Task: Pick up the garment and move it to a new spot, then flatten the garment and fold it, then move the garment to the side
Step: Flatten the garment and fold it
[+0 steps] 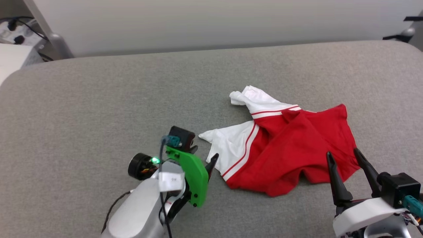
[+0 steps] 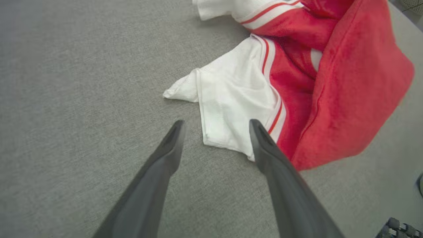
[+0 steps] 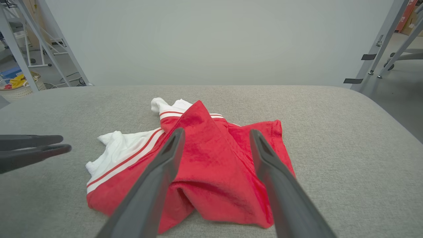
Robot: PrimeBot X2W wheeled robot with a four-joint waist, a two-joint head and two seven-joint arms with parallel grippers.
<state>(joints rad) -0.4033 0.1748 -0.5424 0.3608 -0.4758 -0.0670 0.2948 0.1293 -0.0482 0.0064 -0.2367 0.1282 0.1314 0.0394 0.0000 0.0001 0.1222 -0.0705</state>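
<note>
The garment (image 1: 290, 145) lies crumpled right of centre on the grey fabric surface (image 1: 99, 109): a red body with two white sleeves and red-and-white stripe trim. My left gripper (image 1: 213, 162) points right at the nearer white sleeve (image 2: 231, 99). It stands open (image 2: 216, 123), with the sleeve's corner between the fingertips and nothing held. My right gripper (image 1: 343, 152) hangs open at the garment's near right edge. In the right wrist view its fingers (image 3: 217, 131) frame the red body (image 3: 211, 165), above the cloth, gripping nothing.
The grey surface has rounded far corners and ends at a pale wall. Metal frame legs (image 1: 56, 39) and a white box (image 1: 13, 56) stand at the back left. More frame legs (image 3: 380, 43) stand past the back right corner. A basket (image 3: 19, 84) sits on the floor at the back left.
</note>
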